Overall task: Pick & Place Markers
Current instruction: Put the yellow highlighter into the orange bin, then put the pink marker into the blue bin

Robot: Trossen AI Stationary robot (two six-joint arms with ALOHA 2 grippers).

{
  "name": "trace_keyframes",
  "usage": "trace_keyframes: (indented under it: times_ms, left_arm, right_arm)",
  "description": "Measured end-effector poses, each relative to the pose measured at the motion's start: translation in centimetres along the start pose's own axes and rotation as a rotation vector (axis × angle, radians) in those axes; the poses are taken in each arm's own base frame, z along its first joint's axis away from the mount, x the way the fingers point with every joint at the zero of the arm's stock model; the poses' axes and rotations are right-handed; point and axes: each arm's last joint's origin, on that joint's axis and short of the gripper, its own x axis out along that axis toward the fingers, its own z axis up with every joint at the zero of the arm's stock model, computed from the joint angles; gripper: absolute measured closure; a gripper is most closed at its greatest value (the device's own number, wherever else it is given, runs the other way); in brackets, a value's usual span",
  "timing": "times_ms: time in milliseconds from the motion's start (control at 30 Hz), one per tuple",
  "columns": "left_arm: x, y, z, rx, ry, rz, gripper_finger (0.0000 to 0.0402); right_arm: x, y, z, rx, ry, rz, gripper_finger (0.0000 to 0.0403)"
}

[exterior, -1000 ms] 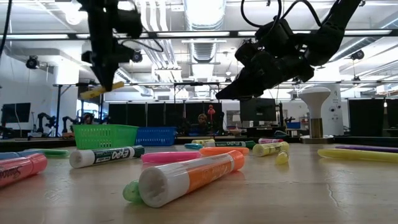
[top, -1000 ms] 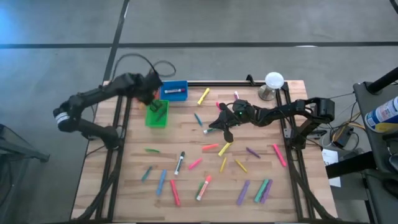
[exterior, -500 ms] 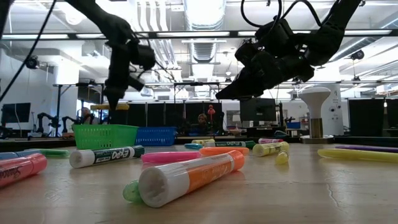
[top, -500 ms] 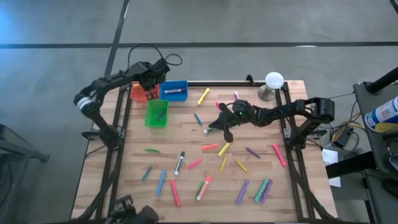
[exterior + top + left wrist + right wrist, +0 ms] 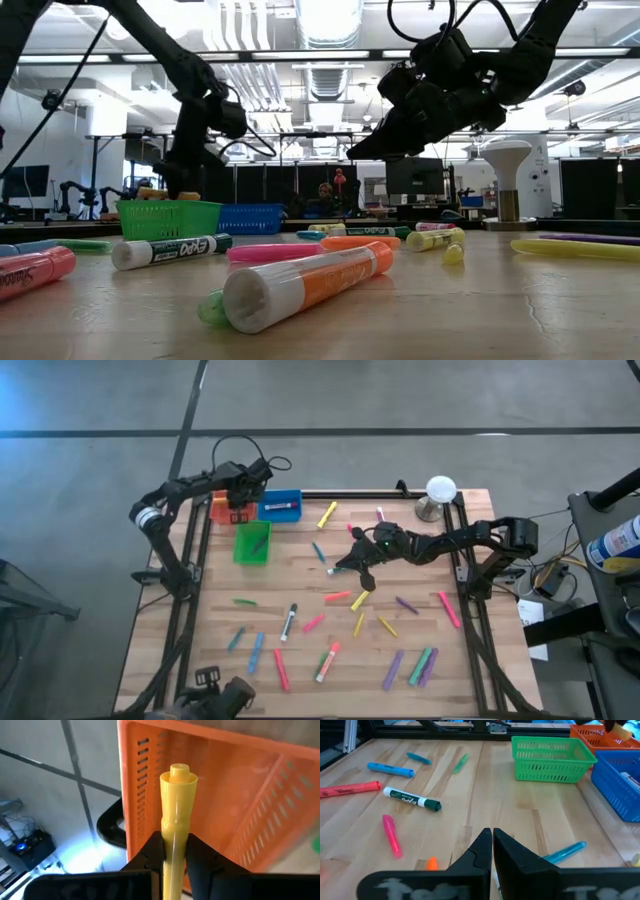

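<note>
From above, I saw the desk [image 5: 400, 660] as pale wooden planks in a dark metal frame, standing on a grey concrete floor. The markers [image 5: 330, 660], short smooth plastic sticks in many colours, lay scattered across its near half. At the far left corner sat three slotted plastic bins: an orange bin [image 5: 222, 510], a blue bin [image 5: 280, 506] and a green bin [image 5: 252, 542]. My left gripper [image 5: 238, 500] hung over the orange bin; my right gripper [image 5: 352, 567] hovered above mid-desk. A white domed lamp [image 5: 438, 490] stood at the far right corner.

From desk height, a fat orange-and-white marker [image 5: 305, 285] lay nearest, a white-barrelled dry-erase marker [image 5: 170, 250] beyond it, the green bin's mesh wall [image 5: 168, 218] farther back. Behind was a workshop with ceiling ducts, strip lights and dark screens.

Through the left wrist camera, the jaws pinched a glossy yellow marker [image 5: 176, 805], its rounded cap pointing into the orange bin's slotted wall [image 5: 145, 785].

Through the right wrist camera, the jaws were pressed together and held nothing, above bare wood grain with a pink marker [image 5: 391, 835] and a blue marker [image 5: 390, 769] lying apart.
</note>
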Motion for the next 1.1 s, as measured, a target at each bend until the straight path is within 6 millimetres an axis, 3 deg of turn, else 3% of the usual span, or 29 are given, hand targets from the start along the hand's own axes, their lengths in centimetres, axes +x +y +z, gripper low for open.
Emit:
trace_keyframes:
  times_ms: [433, 600, 800, 1100]
  left_arm:
    - [2.3, 0.0, 0.9, 0.025, -0.001, -0.054, 0.0355]
    - [2.8, -0.1, 0.9, 0.011, 0.024, -0.071, 0.0316]
    - [2.7, -0.1, 0.8, 0.006, 0.027, -0.062, 0.0289]
    - [0.7, 0.4, 0.0, -0.052, -0.017, -0.029, 0.03]
  right_arm:
    - [0.0, 0.0, 0.0, 0.0, -0.001, 0.0, 0.039]
    - [0.0, 0.0, 0.0, -0.001, -0.001, 0.0, 0.039]
    - [0.0, 0.0, 0.0, 0.002, -0.003, 0.0, 0.039]
    - [0.0, 0.0, 0.1, 0.012, -0.006, 0.0, 0.039]
